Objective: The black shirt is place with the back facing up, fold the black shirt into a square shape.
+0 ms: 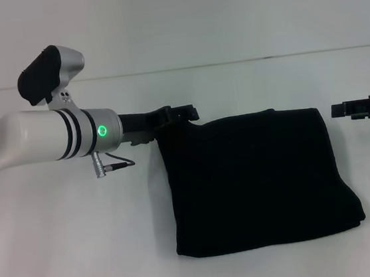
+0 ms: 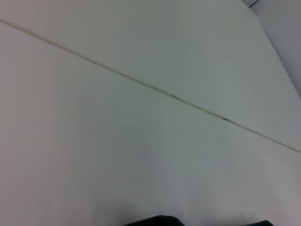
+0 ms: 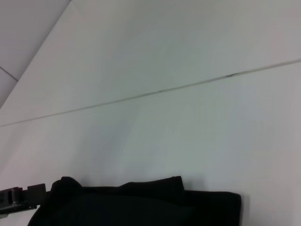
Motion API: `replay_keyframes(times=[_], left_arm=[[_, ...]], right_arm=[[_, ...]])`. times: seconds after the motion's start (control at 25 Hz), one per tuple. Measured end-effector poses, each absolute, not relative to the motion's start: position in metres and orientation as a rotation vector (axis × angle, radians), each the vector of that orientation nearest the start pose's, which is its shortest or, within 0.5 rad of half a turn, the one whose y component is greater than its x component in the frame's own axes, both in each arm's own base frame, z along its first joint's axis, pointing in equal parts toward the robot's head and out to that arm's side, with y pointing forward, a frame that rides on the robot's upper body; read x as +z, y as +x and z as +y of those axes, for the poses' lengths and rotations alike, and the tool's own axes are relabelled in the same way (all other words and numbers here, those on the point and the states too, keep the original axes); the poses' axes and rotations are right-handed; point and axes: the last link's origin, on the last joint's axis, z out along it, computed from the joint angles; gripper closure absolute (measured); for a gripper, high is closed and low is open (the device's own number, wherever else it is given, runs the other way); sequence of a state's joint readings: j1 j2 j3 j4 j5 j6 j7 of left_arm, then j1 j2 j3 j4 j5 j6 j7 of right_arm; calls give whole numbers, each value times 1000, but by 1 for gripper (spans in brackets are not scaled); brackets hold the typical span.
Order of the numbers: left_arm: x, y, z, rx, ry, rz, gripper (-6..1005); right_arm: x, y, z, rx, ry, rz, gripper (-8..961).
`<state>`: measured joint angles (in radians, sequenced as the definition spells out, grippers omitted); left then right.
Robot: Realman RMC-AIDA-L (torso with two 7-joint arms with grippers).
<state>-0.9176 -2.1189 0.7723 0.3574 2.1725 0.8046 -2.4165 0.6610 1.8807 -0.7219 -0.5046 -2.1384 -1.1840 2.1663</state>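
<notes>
so the black shirt [image 1: 257,180] is already down to a roughly square bundle, sitting mid-surface [image 1: 71,258] a bit toward the right side, layers stacked, near edge a little uneven at the right corner. left gripper [image 1: 177,116] is right at the shirt's far-left corner, looks like it's touching or overlapping the fabric, but I honestly can't tell if it's pinching it or let go. right gripper [image 1: 352,109] sits just off the far-right corner, clear of the cloth, can't tell its state either. risk imo: if the left one still has cloth and pulls away, it drags that corner and the top layer slides, wrecking the square
</notes>
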Motion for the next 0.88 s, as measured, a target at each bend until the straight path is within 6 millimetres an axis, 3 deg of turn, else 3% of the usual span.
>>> replay_keyframes(times=[0.24, 0.68, 0.88], left_arm=[[-70, -214, 436, -498, -2035, -1715, 30], [-67, -222, 437, -469, -2016, -1683, 31], [-56, -226, 439, -470, -2032, -1634, 31]], right_arm=[[57, 309, 402, 436, -2153, 1524, 300], [58, 309, 403, 437, -2151, 1522, 300], [58, 309, 403, 439, -2148, 1527, 300]])
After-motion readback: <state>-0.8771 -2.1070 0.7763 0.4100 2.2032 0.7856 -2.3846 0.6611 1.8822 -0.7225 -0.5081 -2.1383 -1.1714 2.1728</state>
